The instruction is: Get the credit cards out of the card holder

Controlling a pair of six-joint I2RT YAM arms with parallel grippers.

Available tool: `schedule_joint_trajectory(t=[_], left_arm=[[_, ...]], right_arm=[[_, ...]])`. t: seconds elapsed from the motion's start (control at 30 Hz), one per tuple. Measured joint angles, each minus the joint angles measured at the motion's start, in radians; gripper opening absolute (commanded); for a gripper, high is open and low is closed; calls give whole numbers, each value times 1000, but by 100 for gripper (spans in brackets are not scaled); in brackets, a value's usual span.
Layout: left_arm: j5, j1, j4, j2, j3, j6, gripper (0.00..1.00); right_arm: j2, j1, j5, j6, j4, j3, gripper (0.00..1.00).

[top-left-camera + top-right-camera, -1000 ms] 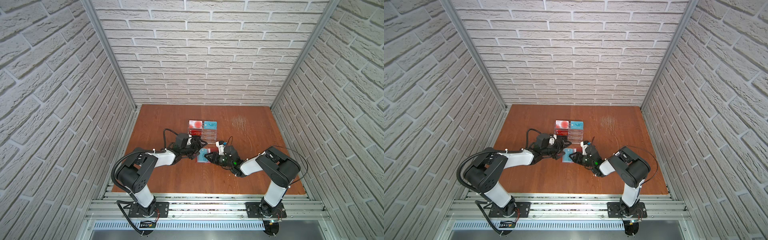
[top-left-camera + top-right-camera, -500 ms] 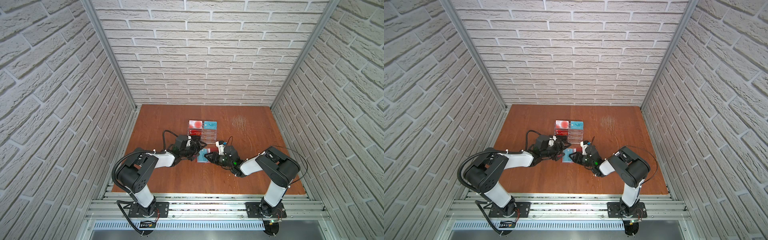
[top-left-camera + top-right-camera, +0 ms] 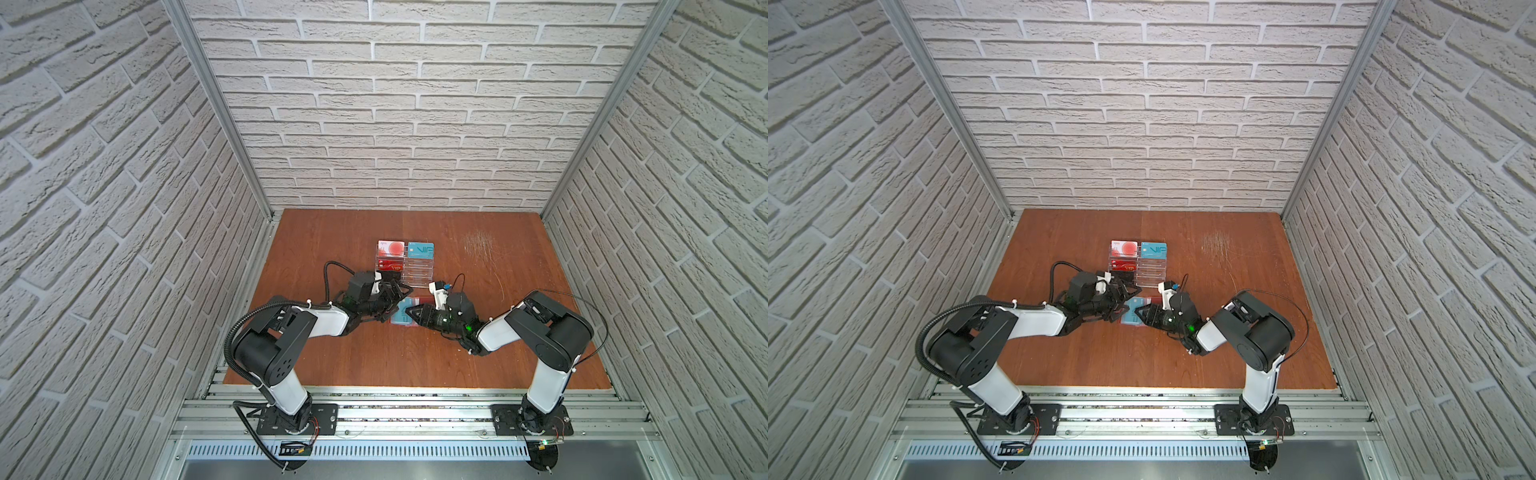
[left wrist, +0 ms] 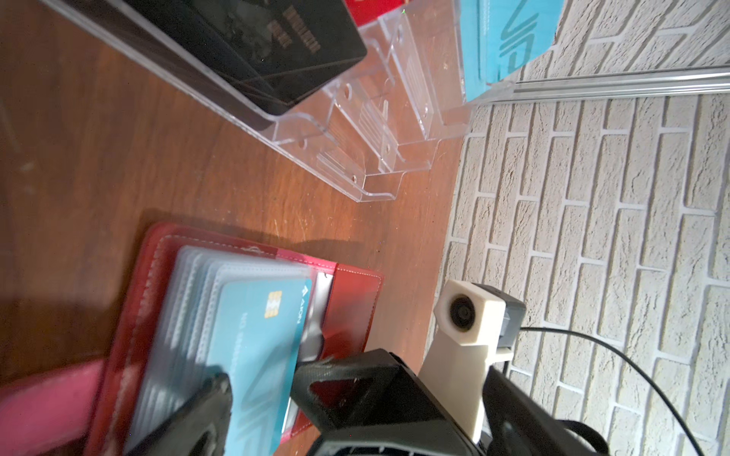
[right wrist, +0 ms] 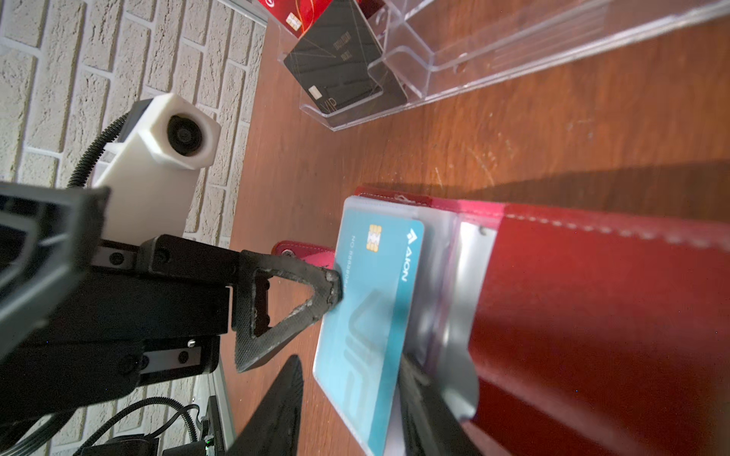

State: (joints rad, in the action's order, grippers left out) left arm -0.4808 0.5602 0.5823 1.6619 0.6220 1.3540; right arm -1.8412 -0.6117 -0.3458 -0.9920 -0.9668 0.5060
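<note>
On a scuffed wooden tabletop point(image 3: 374, 361) walled in white brick point(image 3: 415, 124), the opened card holder point(image 3: 424, 299) is shown in both top views between the wide-spread left gripper point(image 3: 395, 300) and the right gripper point(image 3: 409, 312). From the left wrist, a teal credit card point(image 4: 256, 335) is seen sleeved inside. From the right wrist, it is straddled by the right jaws; whether it is gripped cannot be told.

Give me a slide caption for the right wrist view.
Left fingertip at the edge of the teal card, sleeved in the open red card holder.
</note>
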Motion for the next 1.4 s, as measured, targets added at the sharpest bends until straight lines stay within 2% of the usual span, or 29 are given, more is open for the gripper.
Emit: schedule_joint_trajectory(t=[0.43, 0.8, 1.4], left_arm=[[-14, -26, 4, -4, -8, -19, 98], [-22, -68, -178, -101, 7, -84, 98], [-23, -77, -182, -78, -3, -115, 98]], right_arm=[[-80, -4, -18, -25, -146, 2, 42], [-104, -14, -19, -28, -171, 27, 42], [-113, -26, -15, -30, -195, 27, 43]])
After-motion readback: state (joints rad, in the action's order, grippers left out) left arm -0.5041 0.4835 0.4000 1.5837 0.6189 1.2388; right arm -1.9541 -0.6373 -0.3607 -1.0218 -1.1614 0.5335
